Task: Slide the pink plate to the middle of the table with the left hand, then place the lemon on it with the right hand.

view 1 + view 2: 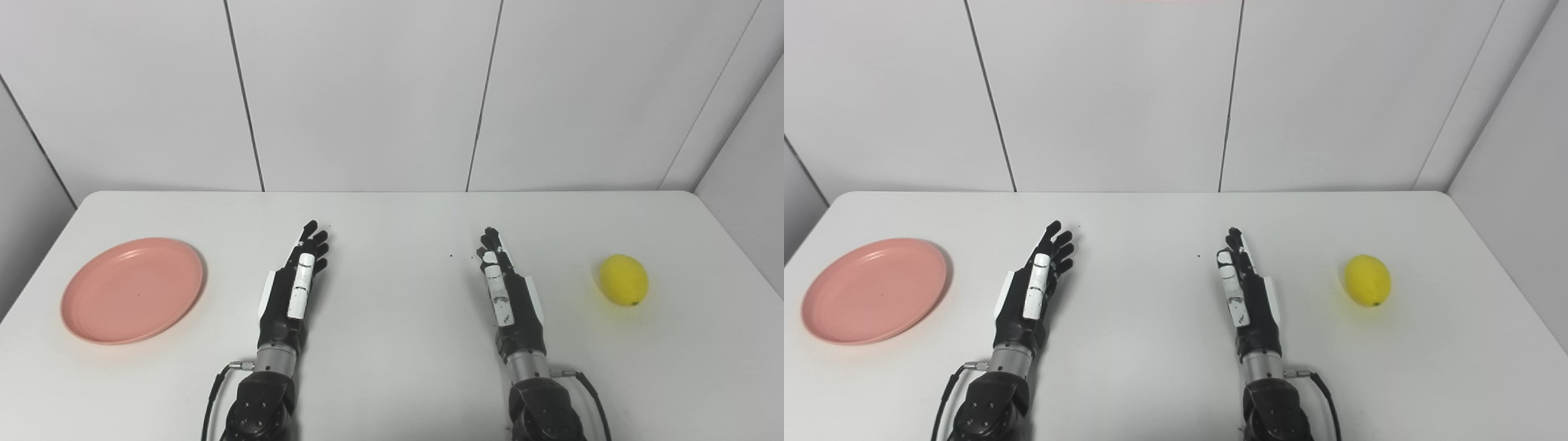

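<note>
Left eye view | pink plate bare, table's left | lemon right | left hand, right hand spread, holding nothing

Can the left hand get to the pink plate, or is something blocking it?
Probably yes. The left hand is open beside the plate, with only bare table between them.

White table: pink plate far left, lemon far right, well apart.
</note>
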